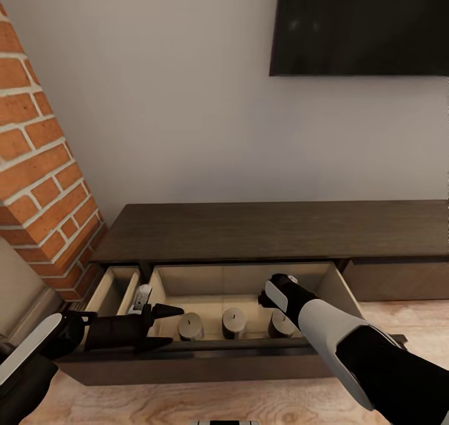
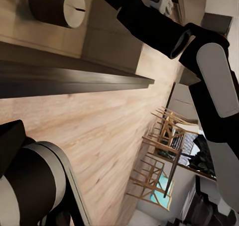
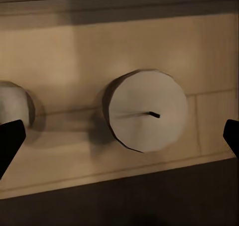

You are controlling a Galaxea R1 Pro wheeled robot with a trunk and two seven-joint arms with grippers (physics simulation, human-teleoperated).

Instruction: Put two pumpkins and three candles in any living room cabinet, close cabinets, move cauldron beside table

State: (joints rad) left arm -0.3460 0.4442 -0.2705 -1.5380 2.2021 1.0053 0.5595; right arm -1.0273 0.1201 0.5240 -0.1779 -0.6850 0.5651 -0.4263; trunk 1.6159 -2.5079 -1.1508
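Observation:
The dark brown cabinet [image 1: 274, 228] has its wide middle drawer [image 1: 212, 288] pulled out, showing a pale wood interior. Three pale grey candles stand in a row near the drawer's front: left [image 1: 190, 326], middle [image 1: 234, 322] and right [image 1: 280, 325]. My right gripper [image 1: 276, 301] hangs over the right candle. In the right wrist view it [image 3: 121, 136] is open, its dark fingertips [image 3: 10, 139] wide on either side of a candle [image 3: 147, 111]. My left gripper [image 1: 163, 326] is open at the drawer's front left corner, beside the left candle [image 2: 57, 4].
A narrow drawer [image 1: 115, 288] at the cabinet's left end also stands open. A brick column [image 1: 37, 181] rises at the left and a dark TV [image 1: 362, 25] hangs on the wall. Wood floor [image 2: 99, 136] runs in front, with chairs [image 2: 164, 136] far behind.

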